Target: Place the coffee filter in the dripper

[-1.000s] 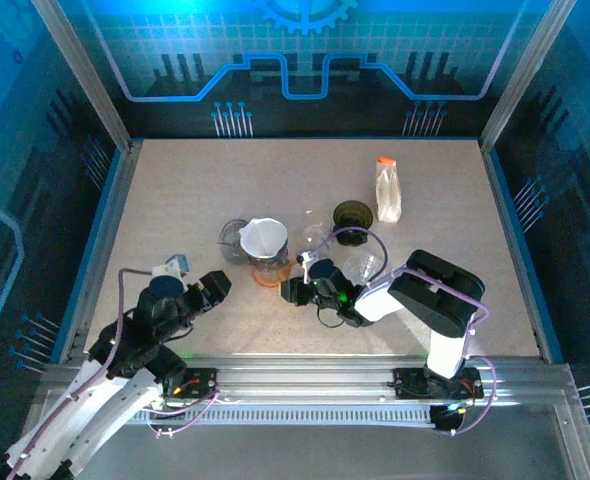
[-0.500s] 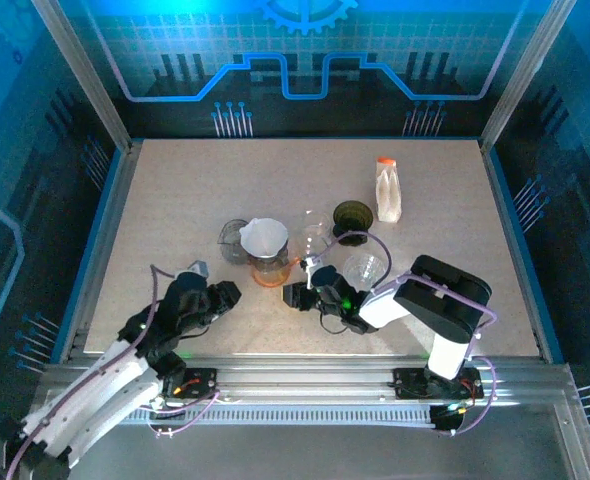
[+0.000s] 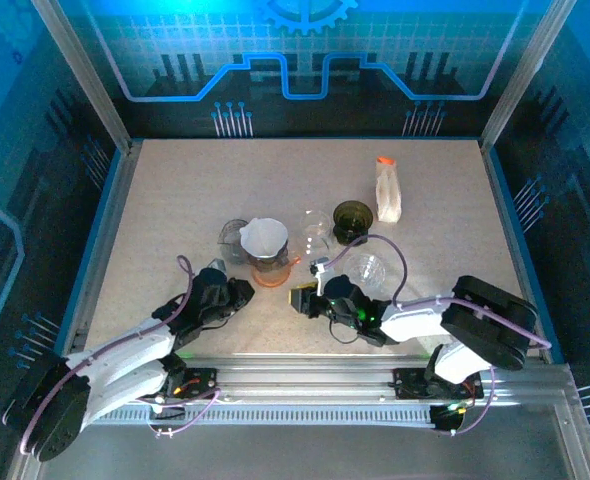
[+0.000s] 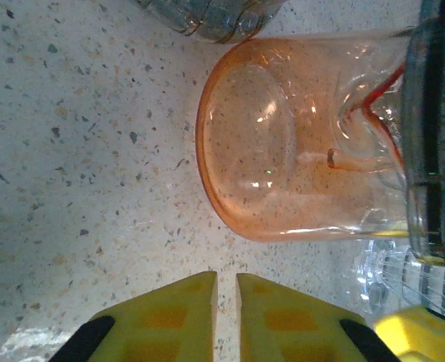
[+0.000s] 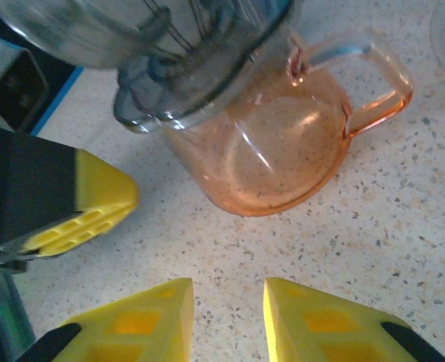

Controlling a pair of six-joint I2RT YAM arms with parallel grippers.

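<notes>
Top view: the white paper coffee filter (image 3: pixel 263 237) sits as an open cone in the mouth of the dripper (image 5: pixel 185 45), and the dripper stands on an orange glass server (image 4: pixel 260 166) left of centre on the speckled tabletop (image 3: pixel 175 200). My left gripper (image 4: pixel 226 290) lies low over the tabletop just near-left of the server, pointing at its base. In the left wrist view its yellow fingers (image 4: pixel 170 313) are drawn nearly together, with only a thin slit of tabletop showing between them and nothing held. They stand apart from the server wall, with a strip of bare tabletop between. My right gripper (image 5: pixel 228 294) lies low on the near-right side of the server, also facing it. Its yellow fingers stand partly apart with bare tabletop in the gap, empty and short of the glass. The right wrist view shows the server's handle (image 5: pixel 373 75) turned to the right of that view. The clear grey dripper overhangs the server rim, and one yellow finger of my left gripper comes in from the left. Both grippers flank the server from the near side, close to each other but not touching. Around the server, from the top view: a clear glass vessel (image 3: pixel 232 240) touching or just beside it on the left, a small clear glass (image 3: pixel 315 224) to the right, and a dark green cup (image 3: pixel 352 216) beyond that. A clear cup (image 3: pixel 366 270) stands near my right wrist. A clear bottle with an orange cap (image 3: pixel 387 192) stands farther back on the right, well apart.
</notes>
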